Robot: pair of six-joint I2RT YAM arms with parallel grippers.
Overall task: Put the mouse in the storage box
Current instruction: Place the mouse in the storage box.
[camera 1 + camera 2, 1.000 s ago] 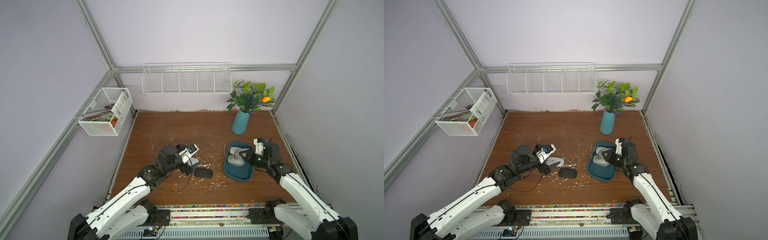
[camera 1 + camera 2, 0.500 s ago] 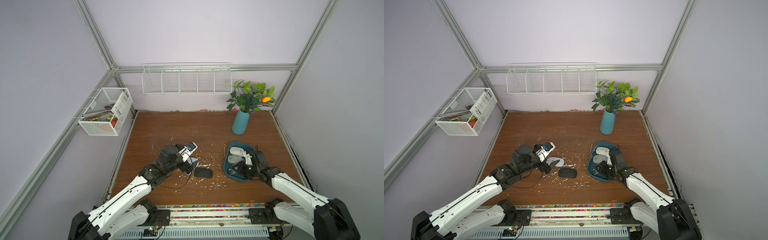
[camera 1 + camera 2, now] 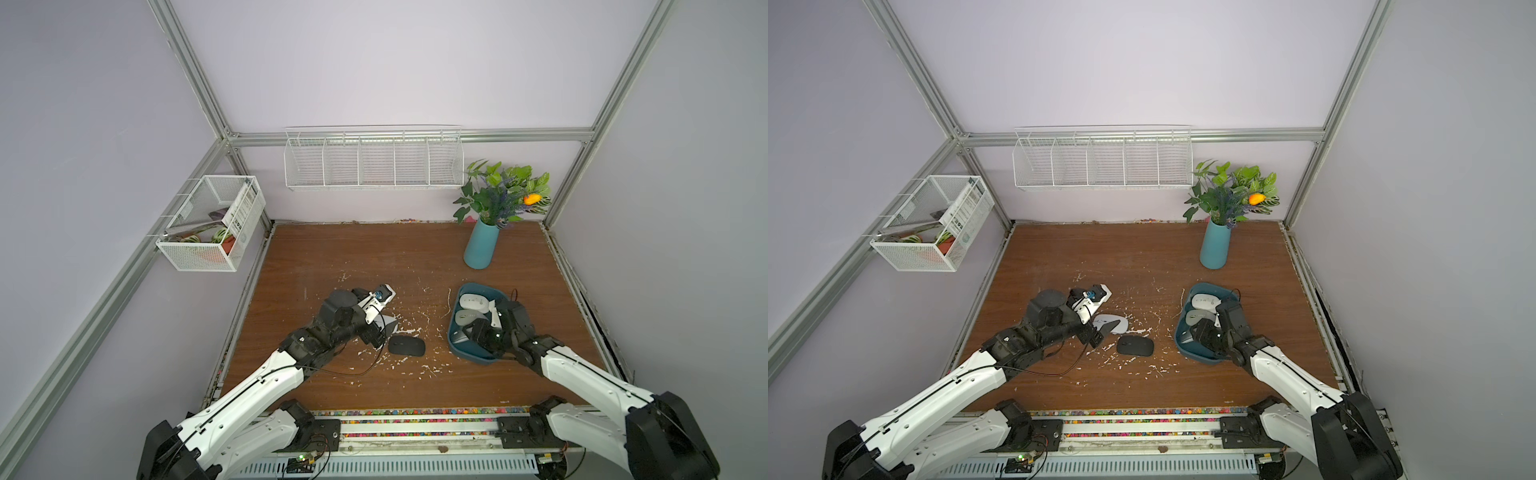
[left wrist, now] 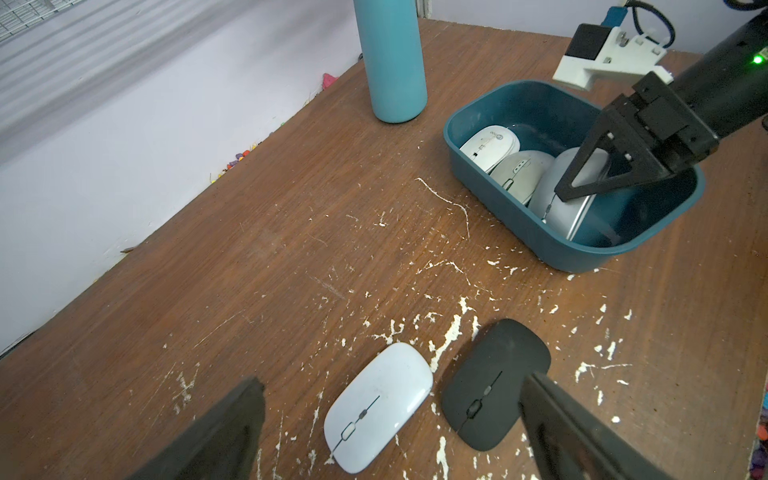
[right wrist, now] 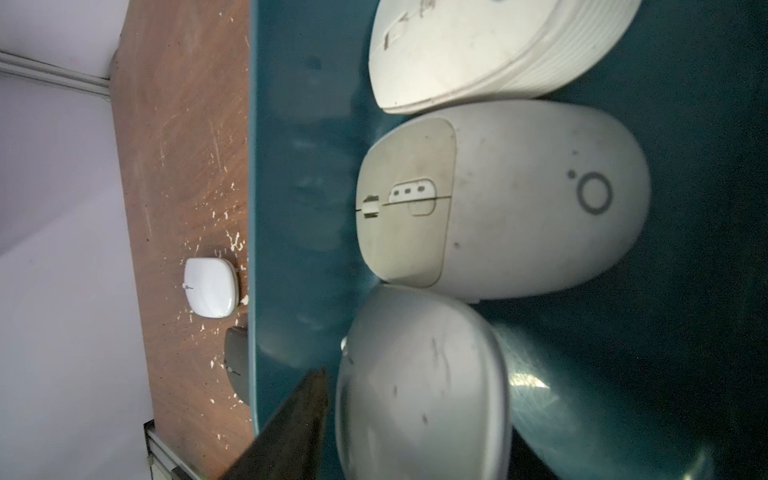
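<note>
The gray mouse (image 5: pixel 419 395) lies in the storage box (image 3: pixel 463 354), at its 6 o'clock end in a top view. It looks light, hard and smooth, so it may slip. The best hold is on its two long sides. The right jaws sit on both sides of it, but I cannot tell if they grip. Both top views hide it under the arm, and the right wrist view shows it. At the box's 9 o'clock, the left jaws are wide open over a white mouse (image 4: pixel 378 405) and a black mouse (image 4: pixel 494 382) on the bench (image 4: pixel 291 232).

The storage box (image 4: pixel 540 249), a shallow dark teal tray with rounded corners, stood level near the right edge of the table (image 3: pixel 374 257). Three mice lay in it side by side: a white ribbed mouse (image 5: pixel 478 50), a cream mouse (image 5: pixel 519 199) and a tilted grey mouse (image 5: pixel 419 395). A flat white mouse (image 4: pixel 378 405) and a black mouse (image 4: pixel 494 378) lay just beside each other outside it, toward the front edge.
</note>
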